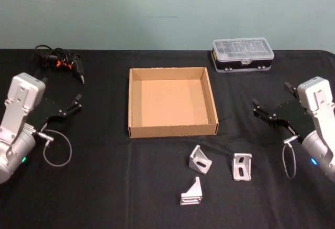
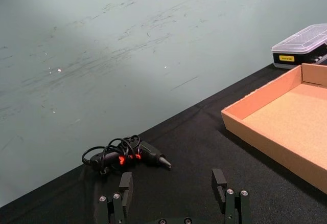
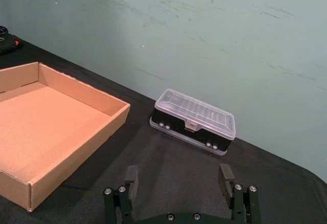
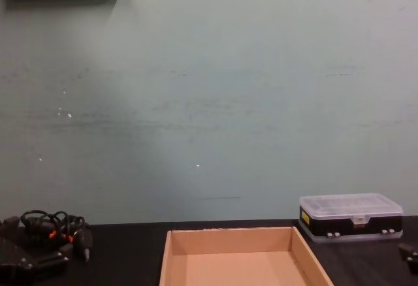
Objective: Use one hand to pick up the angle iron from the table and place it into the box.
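Angle iron A (image 1: 192,192) lies on the table (image 1: 104,187) at lower centre of the head view, nearest the camera. Angle iron B (image 1: 200,159) lies just beyond it, and angle iron C (image 1: 242,166) lies to the right of B. All three are grey metal, apart from one another and outside the box (image 1: 172,130).

The left claw (image 1: 73,105) is at the middle left of the frame with its fingers spread apart, gripping nothing. The right claw (image 1: 272,95) is at the middle right, also spread apart and gripping nothing. Both claws point inward, well apart from the angle irons.

The box sits at centre frame, beyond the angle irons, with its open side up.

At upper right, a clear-lidded plastic case (image 1: 242,54) rests near the table's far edge. At upper left lies a black corded tool (image 1: 60,61) with orange parts.
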Controlling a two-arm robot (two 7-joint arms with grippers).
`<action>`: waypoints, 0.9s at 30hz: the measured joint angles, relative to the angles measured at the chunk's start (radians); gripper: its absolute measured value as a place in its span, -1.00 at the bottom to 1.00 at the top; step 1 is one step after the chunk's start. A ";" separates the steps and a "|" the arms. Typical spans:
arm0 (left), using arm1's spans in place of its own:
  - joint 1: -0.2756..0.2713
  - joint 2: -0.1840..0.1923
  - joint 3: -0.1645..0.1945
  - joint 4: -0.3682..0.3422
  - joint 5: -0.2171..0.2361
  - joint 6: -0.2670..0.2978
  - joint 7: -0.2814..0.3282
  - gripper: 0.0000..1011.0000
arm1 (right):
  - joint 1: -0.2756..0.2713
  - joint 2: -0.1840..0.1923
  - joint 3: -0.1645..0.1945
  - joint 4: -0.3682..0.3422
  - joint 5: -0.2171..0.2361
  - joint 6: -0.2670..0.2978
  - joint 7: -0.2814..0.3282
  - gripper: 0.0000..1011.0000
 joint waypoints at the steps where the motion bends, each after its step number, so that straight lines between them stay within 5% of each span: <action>1: 0.000 0.000 0.000 0.000 0.000 0.000 0.000 1.00 | 0.000 0.000 0.000 0.000 0.000 0.000 0.000 0.98; 27: 0.000 0.000 0.000 0.000 0.000 0.000 0.000 1.00 | 0.000 0.000 0.000 0.000 0.000 0.000 0.000 0.98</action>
